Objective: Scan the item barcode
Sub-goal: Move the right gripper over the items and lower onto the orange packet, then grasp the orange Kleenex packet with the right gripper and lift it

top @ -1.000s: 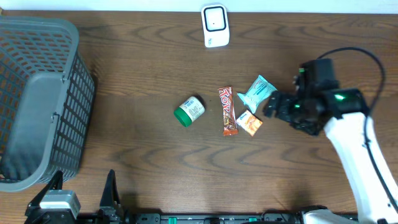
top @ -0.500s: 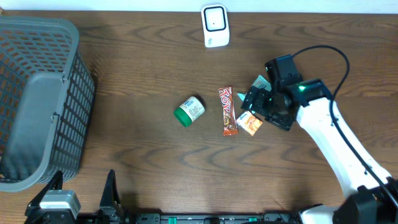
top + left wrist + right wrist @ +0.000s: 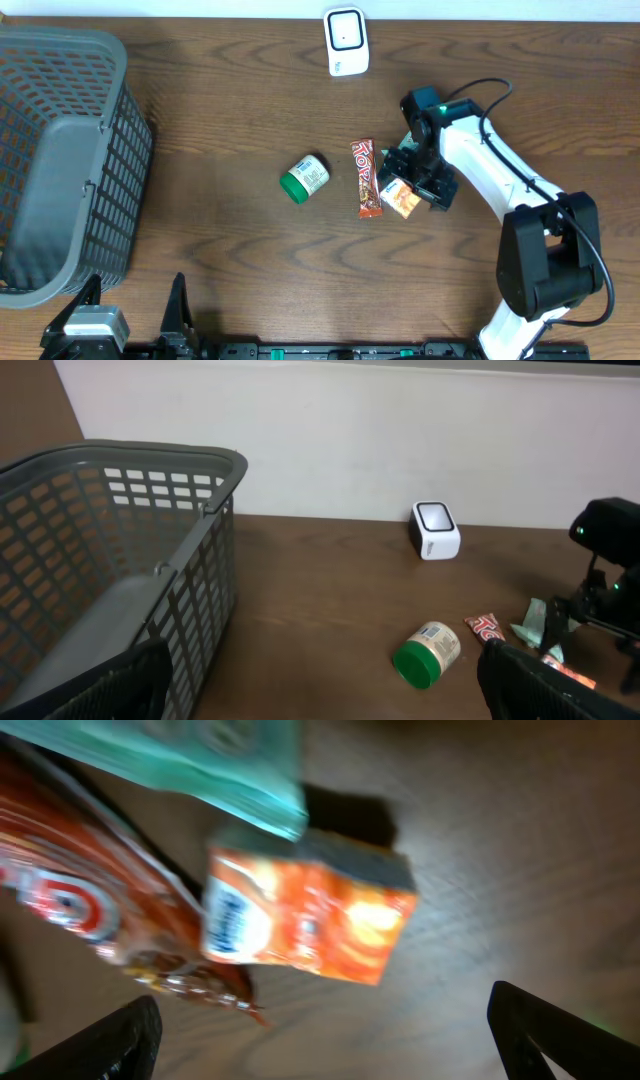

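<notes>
Four items lie mid-desk: green-capped jar, red-brown candy bar, teal pouch, small orange packet. Right pincer hangs directly over the orange packet, jaws spread wide, nothing held. Left pincer sits by the basket, equally wide, empty. Packet looks light, with crinkly, slick film. Best hold, I judge, is across its short sides, clear of the bar just beside it. White scanner stands well apart.

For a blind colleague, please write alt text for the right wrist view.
An orange packet lies centred ahead of the open right gripper, on a wooden table. A teal packet shows above it, a red candy bar at left.
</notes>
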